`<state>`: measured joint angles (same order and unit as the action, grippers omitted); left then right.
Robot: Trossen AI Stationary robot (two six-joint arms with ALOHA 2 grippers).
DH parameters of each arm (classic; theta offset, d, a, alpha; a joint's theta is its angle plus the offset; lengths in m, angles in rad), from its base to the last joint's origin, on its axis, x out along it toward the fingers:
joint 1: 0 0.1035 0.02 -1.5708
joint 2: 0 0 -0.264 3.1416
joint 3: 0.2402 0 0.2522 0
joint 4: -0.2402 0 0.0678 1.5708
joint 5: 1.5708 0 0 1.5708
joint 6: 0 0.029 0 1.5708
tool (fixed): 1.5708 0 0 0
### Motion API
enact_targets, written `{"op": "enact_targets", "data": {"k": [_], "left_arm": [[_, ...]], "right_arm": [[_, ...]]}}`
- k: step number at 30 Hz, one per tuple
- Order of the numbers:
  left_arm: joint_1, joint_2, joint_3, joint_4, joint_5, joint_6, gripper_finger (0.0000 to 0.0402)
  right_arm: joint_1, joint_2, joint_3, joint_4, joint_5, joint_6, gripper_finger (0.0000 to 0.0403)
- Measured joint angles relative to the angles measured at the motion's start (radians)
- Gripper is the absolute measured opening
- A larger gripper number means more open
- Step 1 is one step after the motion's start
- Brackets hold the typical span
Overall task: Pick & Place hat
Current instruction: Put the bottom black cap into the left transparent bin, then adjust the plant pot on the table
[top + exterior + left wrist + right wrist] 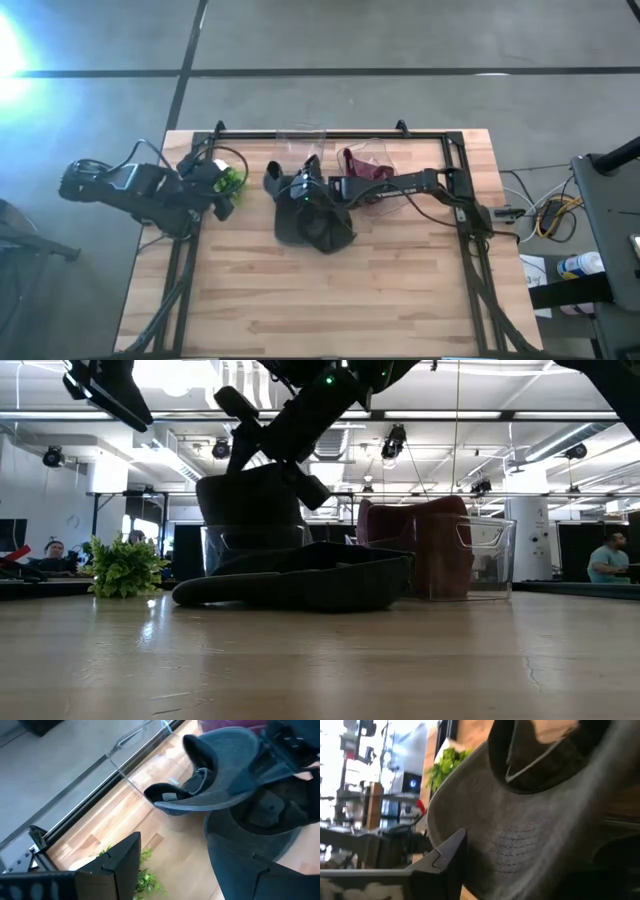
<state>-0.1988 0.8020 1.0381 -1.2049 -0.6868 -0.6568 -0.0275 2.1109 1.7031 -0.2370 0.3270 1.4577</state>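
Releasing hat (300,188) onto dark pile — right end effector (312,186) spreading; left end effector (222,196) spread, waiting beside plant (232,180).

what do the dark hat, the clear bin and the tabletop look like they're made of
Dark hat: soft woven fabric, matte; stitched rows on the brim and a sewn label inside.
Clear bin: apparently rigid transparent plastic, glossy; you see through its walls.
Tabletop: wood, butcher-block style; joined light strips with grain, slight sheen.
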Motion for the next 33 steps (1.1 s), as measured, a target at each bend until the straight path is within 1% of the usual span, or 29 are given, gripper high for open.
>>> {"op": "enact_targets", "data": {"k": [3, 7, 11, 15, 21, 23, 26, 29, 33], "left_arm": [[0.017, 0.024, -0.013, 0.000, 0.004, -0.001, 0.0223], [0.036, 0.053, -0.033, 0.002, 0.024, -0.009, 0.0223], [0.044, 0.079, -0.035, 0.053, 0.022, -0.014, 0.0223], [0.060, 0.108, -0.041, 0.152, 0.020, 0.019, 0.0223], [0.109, 0.136, -0.042, 0.158, 0.024, 0.036, 0.0223], [0.156, 0.135, -0.038, 0.154, 0.058, 0.055, 0.0223], [0.270, 0.140, -0.009, 0.152, 0.150, 0.111, 0.0223], [0.412, 0.171, 0.012, 0.138, 0.179, 0.189, 0.0223], [0.635, 0.265, 0.034, 0.127, 0.229, 0.301, 0.0223]], "right_arm": [[-0.003, 0.000, 0.001, 0.015, -0.056, -0.061, 0.0174], [-0.010, 0.000, 0.013, 0.009, -0.149, -0.182, 0.0184], [-0.021, 0.000, 0.010, -0.030, -0.224, -0.209, 0.0190], [-0.022, -0.006, 0.010, -0.089, -0.231, -0.238, 0.0194], [-0.015, -0.065, 0.010, -0.266, -0.252, -0.338, 0.0196], [-0.004, -0.100, 0.010, -0.319, -0.252, -0.408, 0.0196], [0.020, -0.154, 0.010, -0.419, -0.250, -0.540, 0.0197], [0.036, -0.201, -0.002, -0.506, -0.250, -0.653, 0.0195], [0.041, -0.232, -0.032, -0.563, -0.246, -0.695, 0.0194]]}}
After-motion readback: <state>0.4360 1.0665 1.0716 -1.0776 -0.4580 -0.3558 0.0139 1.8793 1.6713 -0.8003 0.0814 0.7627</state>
